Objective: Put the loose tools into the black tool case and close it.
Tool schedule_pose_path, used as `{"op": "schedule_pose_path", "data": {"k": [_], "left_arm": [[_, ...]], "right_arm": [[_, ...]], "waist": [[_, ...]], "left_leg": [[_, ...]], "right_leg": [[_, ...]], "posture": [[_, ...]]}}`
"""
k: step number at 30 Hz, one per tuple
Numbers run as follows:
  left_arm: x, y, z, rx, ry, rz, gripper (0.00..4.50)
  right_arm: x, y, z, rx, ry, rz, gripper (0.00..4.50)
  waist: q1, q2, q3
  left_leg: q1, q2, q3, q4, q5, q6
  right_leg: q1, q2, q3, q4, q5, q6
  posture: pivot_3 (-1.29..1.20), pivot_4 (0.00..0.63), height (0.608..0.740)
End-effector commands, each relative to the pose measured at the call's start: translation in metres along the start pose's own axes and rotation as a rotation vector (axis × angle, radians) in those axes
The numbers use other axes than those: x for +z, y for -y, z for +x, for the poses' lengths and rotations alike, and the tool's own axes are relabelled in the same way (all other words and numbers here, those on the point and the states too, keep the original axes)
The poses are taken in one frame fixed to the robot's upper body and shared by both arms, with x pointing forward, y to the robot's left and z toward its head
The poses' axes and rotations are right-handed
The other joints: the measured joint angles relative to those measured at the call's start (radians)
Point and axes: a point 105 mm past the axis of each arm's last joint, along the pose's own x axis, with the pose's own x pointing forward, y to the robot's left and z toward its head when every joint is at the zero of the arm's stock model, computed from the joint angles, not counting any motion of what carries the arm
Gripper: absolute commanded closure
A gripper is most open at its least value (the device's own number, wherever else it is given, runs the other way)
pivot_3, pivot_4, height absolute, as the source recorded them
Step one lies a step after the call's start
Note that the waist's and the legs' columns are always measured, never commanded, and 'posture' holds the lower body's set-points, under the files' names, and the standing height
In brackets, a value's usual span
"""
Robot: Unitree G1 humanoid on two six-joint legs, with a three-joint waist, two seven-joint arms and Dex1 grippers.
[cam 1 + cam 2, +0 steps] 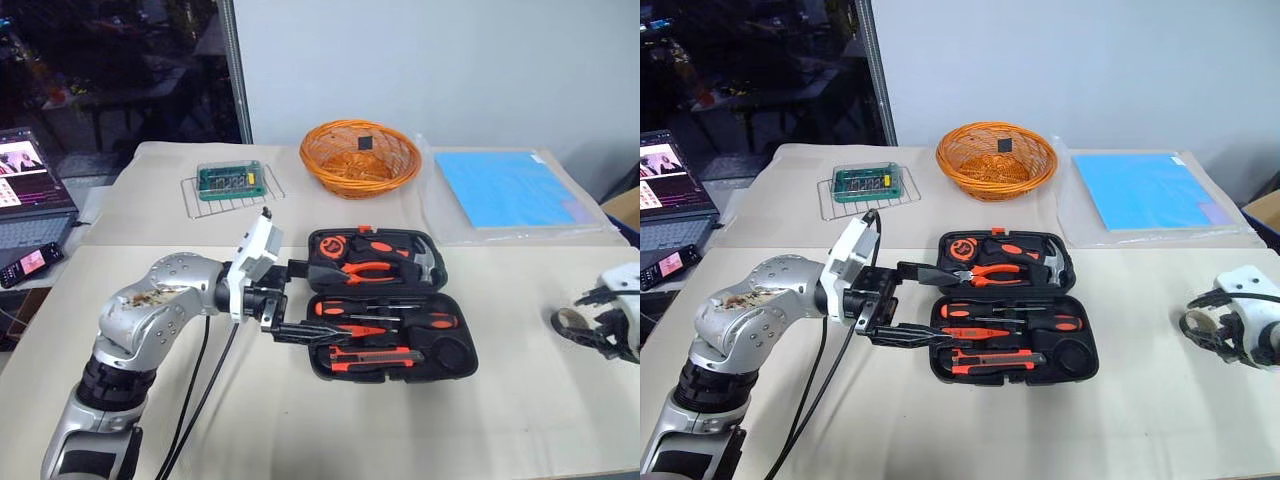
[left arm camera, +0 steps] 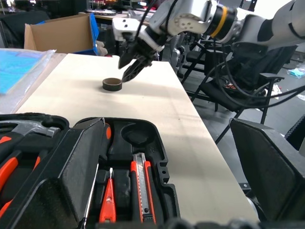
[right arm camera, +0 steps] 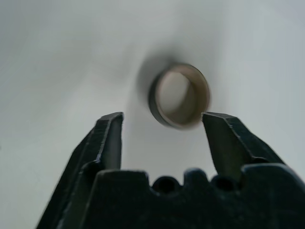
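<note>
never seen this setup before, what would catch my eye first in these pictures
The open black tool case in the middle of the table stands out, its recesses full of orange-and-black tools. The left gripper hovers open at its left edge. Off to the right, a small tape roll lies loose on the table, with the right gripper poised open just over it. An orange wicker basket sits behind the case.

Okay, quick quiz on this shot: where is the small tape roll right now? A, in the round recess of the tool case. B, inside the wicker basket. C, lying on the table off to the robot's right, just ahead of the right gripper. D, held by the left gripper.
C: the tape roll lies on the bare table, apart from the black tool case, with the right gripper open just short of it.
</note>
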Motion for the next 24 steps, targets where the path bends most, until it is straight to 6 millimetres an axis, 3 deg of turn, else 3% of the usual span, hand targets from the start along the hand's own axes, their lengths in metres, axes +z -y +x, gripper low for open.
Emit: {"op": "schedule_pose_path", "data": {"k": [1,8,11,18,23,24], "left_arm": [[0.009,0.006,0.003,-0.030,0.007,0.033,0.00],[0.010,0.005,0.005,-0.035,0.007,0.037,0.00],[0.010,0.005,0.004,-0.030,0.005,0.040,0.00],[0.012,0.005,0.002,-0.002,0.005,0.025,0.00],[0.009,0.004,-0.002,0.028,0.005,0.018,0.00],[0.008,0.004,-0.004,0.039,0.008,0.027,0.00]], "right_arm": [[0.009,0.006,0.004,-0.022,0.037,-0.023,1.33],[0.011,0.008,0.020,-0.010,0.036,-0.019,1.33],[0.013,0.006,0.027,0.011,0.030,-0.026,2.02],[0.018,0.006,0.029,0.036,0.042,-0.030,4.36],[0.035,0.004,0.007,0.072,0.132,-0.029,4.45],[0.042,-0.005,-0.002,0.116,0.163,-0.040,4.45]], "waist": [[0.002,0.000,0.000],[0.000,0.000,0.000],[-0.001,0.000,0.000],[-0.001,0.000,0.000],[0.000,0.001,0.000],[0.000,0.001,0.000]], "left_leg": [[0.000,0.000,0.000,0.000,0.000,0.000],[0.001,0.000,0.001,0.000,0.000,0.000],[0.001,0.000,0.001,0.000,0.000,0.000],[0.001,0.000,0.001,0.000,0.000,0.000],[0.001,0.000,0.000,0.000,0.000,0.000],[0.001,0.000,0.000,0.000,0.000,0.000]], "right_leg": [[0.000,0.000,0.000,0.000,0.000,0.000],[0.000,0.000,0.000,0.000,0.000,0.001],[0.000,0.000,0.000,0.000,0.000,0.001],[0.000,0.000,0.001,0.000,0.001,0.001],[0.000,0.000,0.001,0.000,0.001,0.001],[0.000,0.000,0.000,0.001,0.001,0.001]], "posture": [[0.00,0.150,0.740],[0.00,0.150,0.740],[0.00,0.150,0.740],[0.00,0.150,0.740],[0.00,0.150,0.740],[0.00,0.150,0.740]]}}
